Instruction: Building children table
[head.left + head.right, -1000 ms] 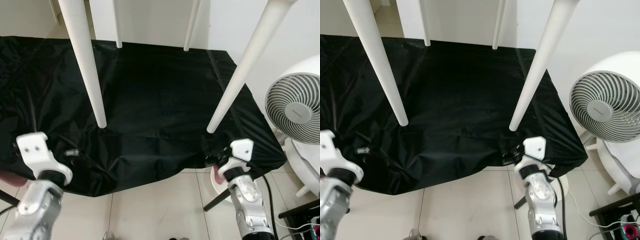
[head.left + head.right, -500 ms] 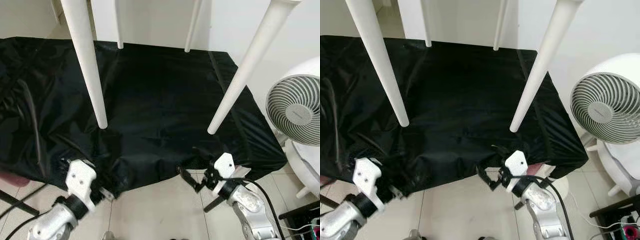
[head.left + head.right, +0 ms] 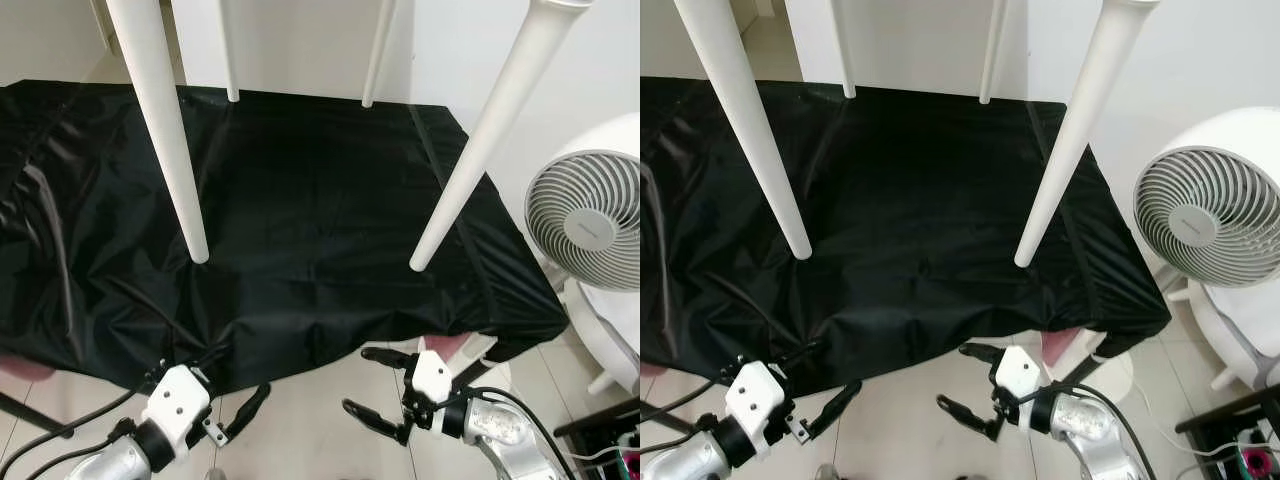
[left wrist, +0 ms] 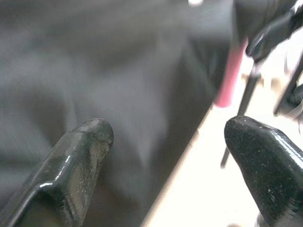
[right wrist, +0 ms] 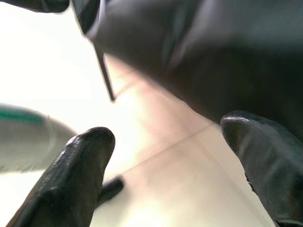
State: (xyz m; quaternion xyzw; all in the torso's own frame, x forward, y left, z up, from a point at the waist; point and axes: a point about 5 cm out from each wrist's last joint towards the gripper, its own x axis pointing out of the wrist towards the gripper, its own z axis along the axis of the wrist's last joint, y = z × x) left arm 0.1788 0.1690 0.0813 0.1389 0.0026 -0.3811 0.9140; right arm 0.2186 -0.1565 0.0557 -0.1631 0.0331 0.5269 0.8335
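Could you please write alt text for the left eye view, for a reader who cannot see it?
Four white table legs point upward over a black cloth. Below its near edge, above the tiled floor, the left end effector and right end effector are both open and empty. A white fan stands at the right.

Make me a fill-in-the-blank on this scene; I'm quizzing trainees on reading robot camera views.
1. The table legs pointing up from the cloth number ____.
2. The cloth's colour is ____.
3. The fan stands on the robot's ____ side.
4. Both the left gripper and the right gripper have their fingers ____.

Missing words: four; black; right; open
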